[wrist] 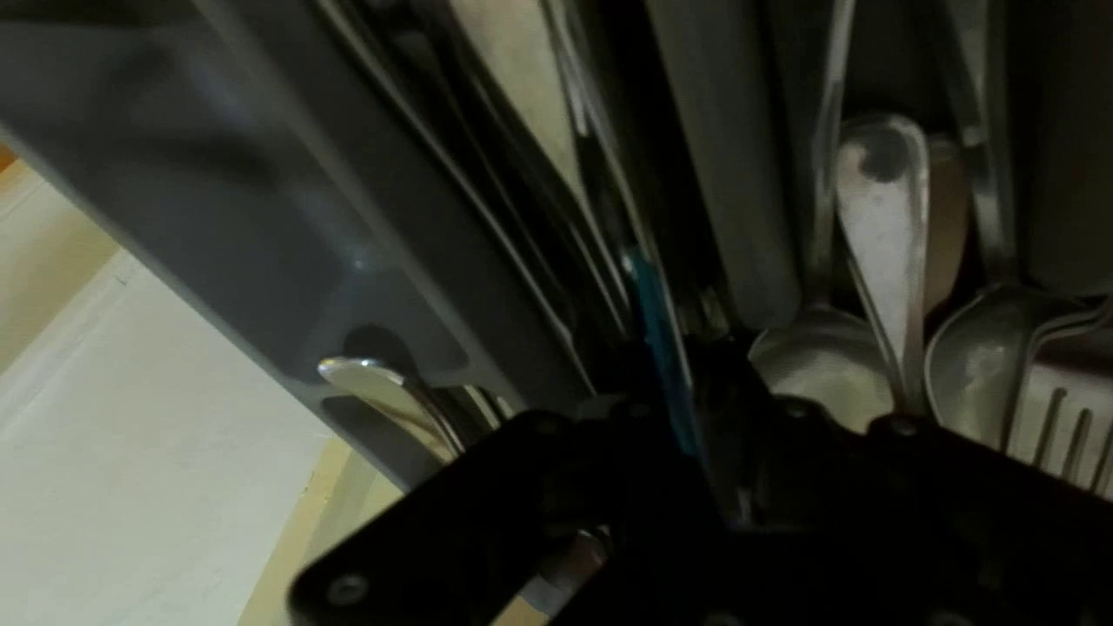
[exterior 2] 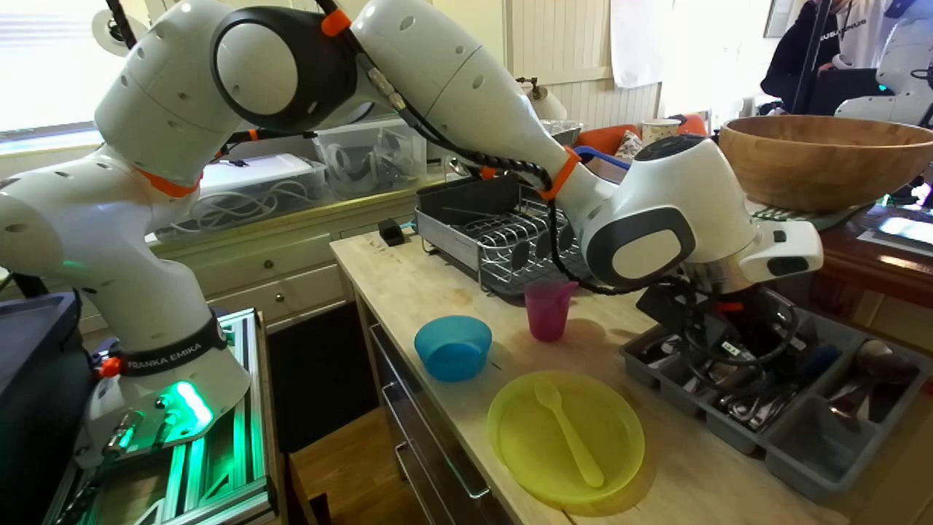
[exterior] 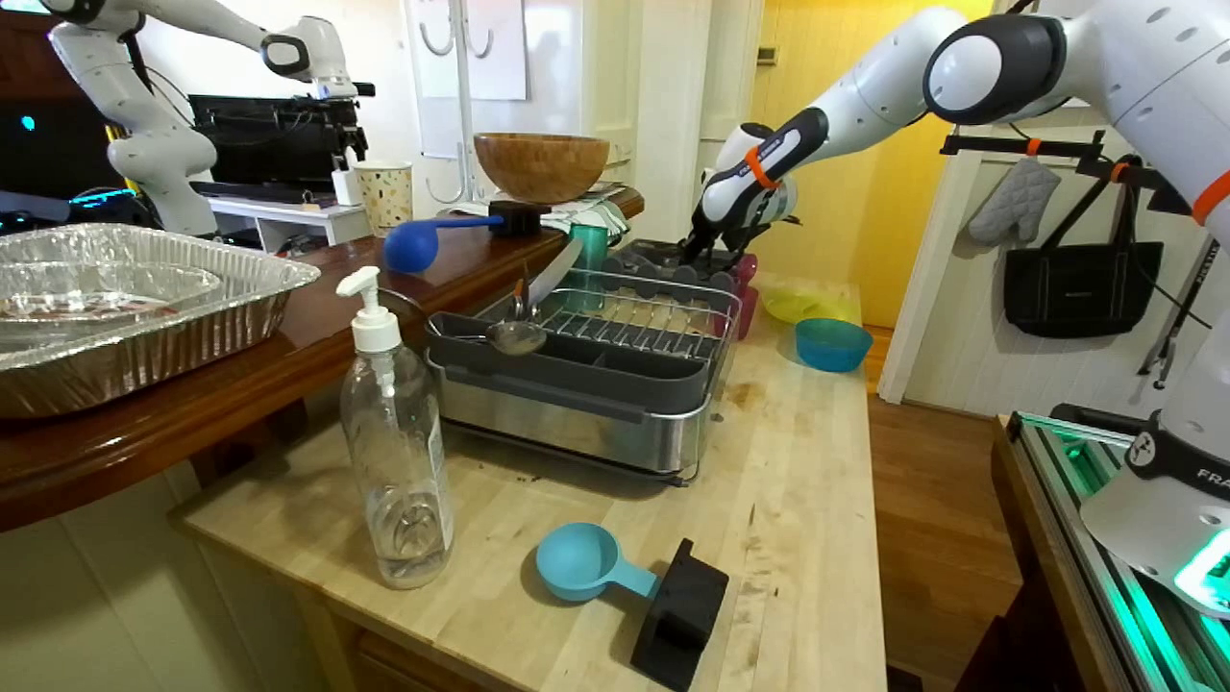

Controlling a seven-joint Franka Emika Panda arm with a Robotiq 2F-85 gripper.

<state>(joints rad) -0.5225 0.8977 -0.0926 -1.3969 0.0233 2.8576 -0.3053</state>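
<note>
End effector (wrist: 687,426): Pointed down into the tray (exterior 2: 816,459) at the right of the tabletop (exterior 2: 408,284). The jaws lay in deep shadow; whether they were parted or clamped could not be told.
Blue strip (wrist: 661,339): Lay inside the tray, in line between the jaws in the wrist view. Its full shape was hidden; an off-centre hold, and so a slip or twist, was possible.
Long cutlery (wrist: 522,78): Lay close along the left of the strip. Tight packing made a double pickup possible.
Spoons (wrist: 969,356), fork (wrist: 1074,426): Lay crossed at the right. Sideways travel could jam or spill them.
Divider (wrist: 443,269): Stood left of the jaws. Hard contact could drag or tip the tray.
Cable (exterior 2: 793,321): Hung in a loop above the tray. Snagging on cutlery was a hazard during any lift.
Plate (exterior 2: 525,452): Lay left of the tray, on the near side in an exterior view. A dragged tray could strike it.
</note>
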